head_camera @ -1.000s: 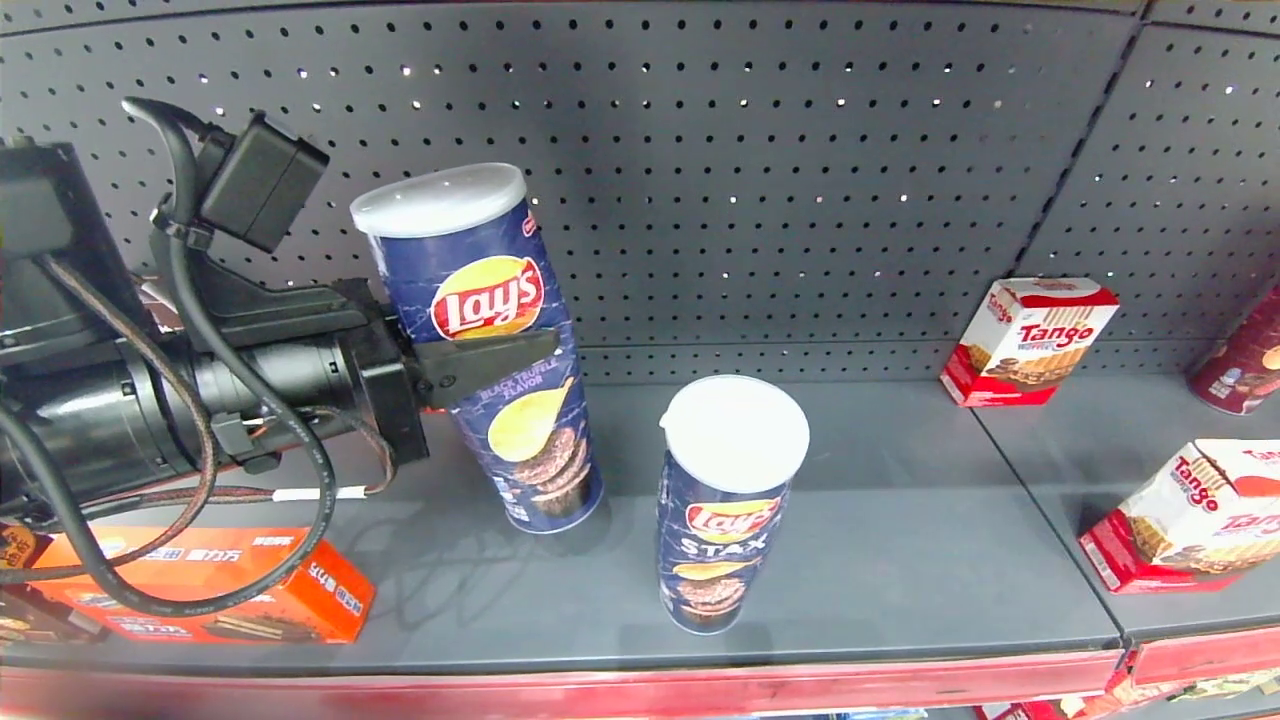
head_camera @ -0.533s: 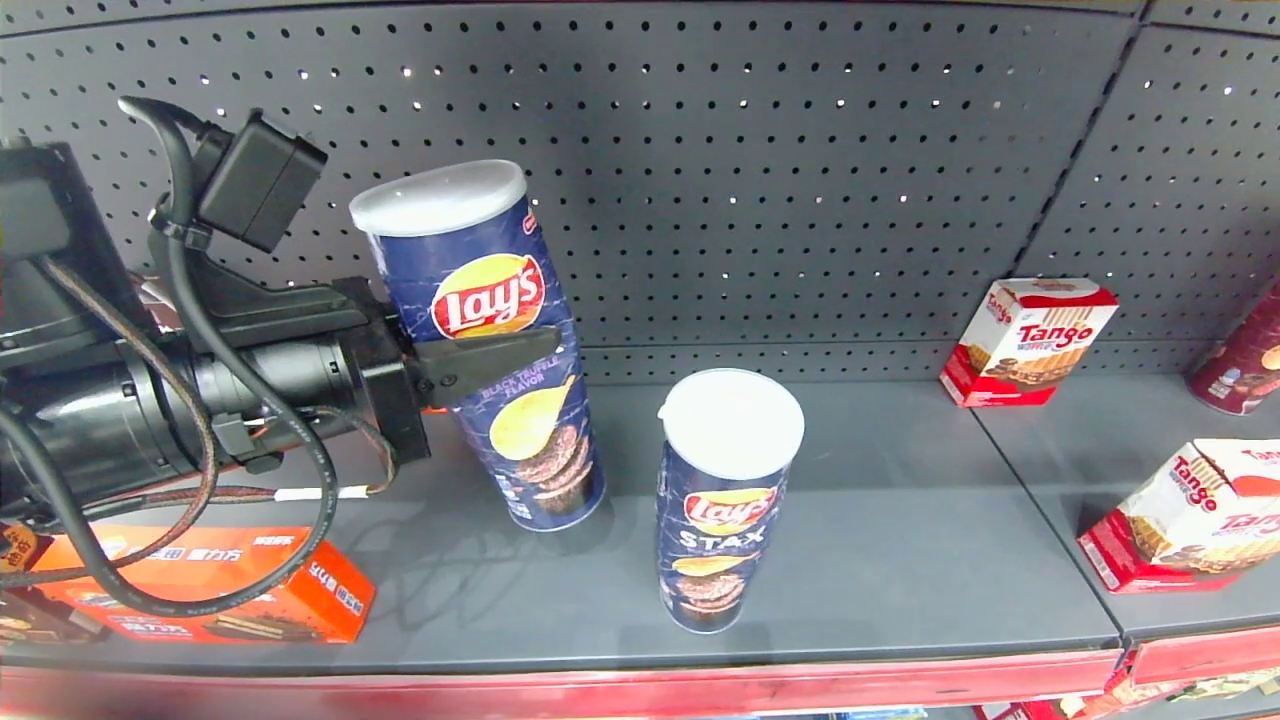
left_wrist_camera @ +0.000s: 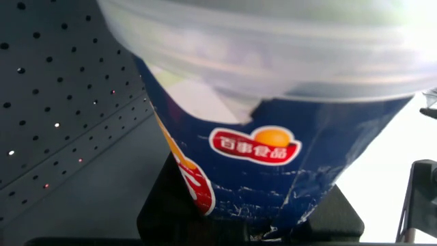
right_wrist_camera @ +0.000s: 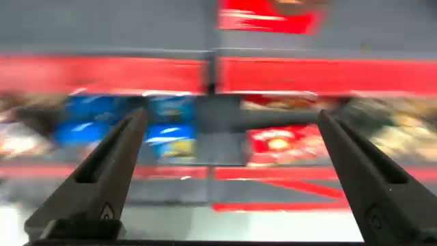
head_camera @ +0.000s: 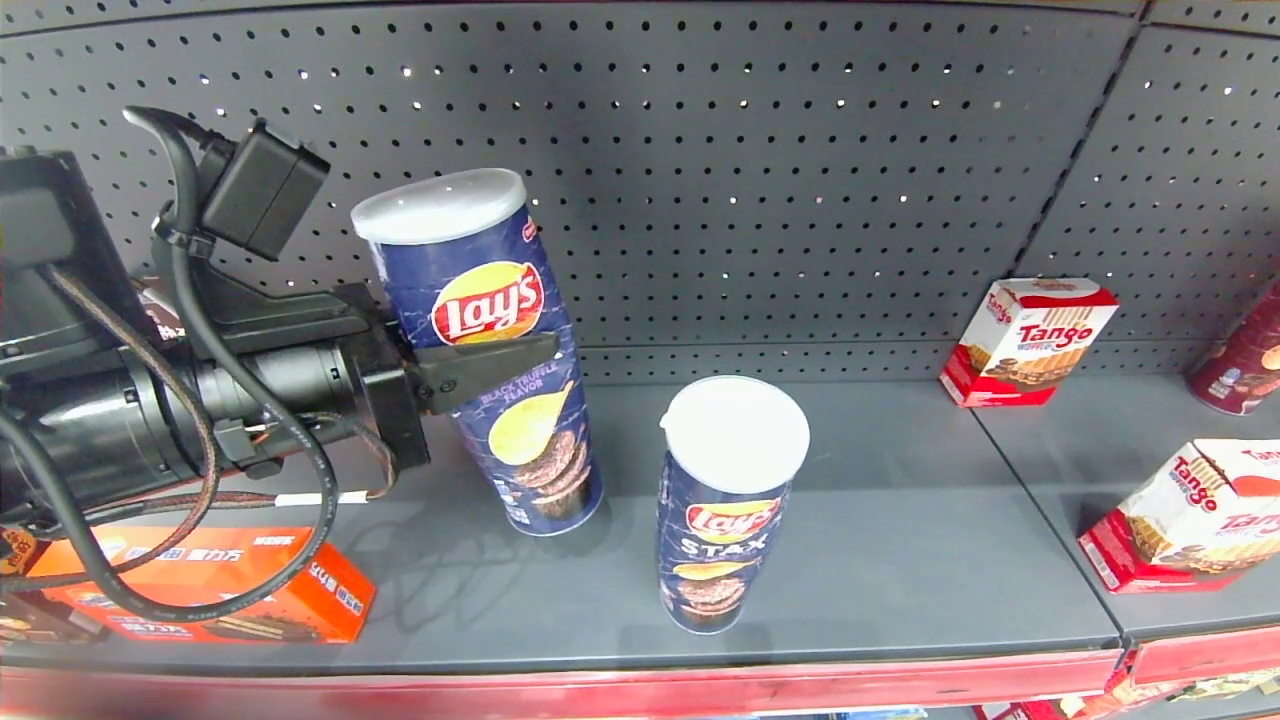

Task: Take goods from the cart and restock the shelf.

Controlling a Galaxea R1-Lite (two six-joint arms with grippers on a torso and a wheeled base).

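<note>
My left gripper (head_camera: 480, 365) is shut on a tall dark-blue chips can (head_camera: 485, 350) with a clear lid. The can leans a little left, its base on or just above the grey shelf (head_camera: 880, 540). In the left wrist view the same chips can (left_wrist_camera: 273, 157) looms close under its lid. A second, like chips can (head_camera: 725, 500) stands upright on the shelf to the right and nearer the front edge. My right gripper (right_wrist_camera: 232, 178) is open with nothing between its fingers, facing lower shelves of packaged goods.
An orange box (head_camera: 215, 590) lies at the shelf's front left under my left arm. Red-and-white wafer boxes (head_camera: 1030, 340) (head_camera: 1190, 515) sit on the right. A pegboard wall (head_camera: 800, 170) backs the shelf, and a red rail (head_camera: 620, 690) edges its front.
The held can and my left gripper have hardly moved. The other can stays put.
</note>
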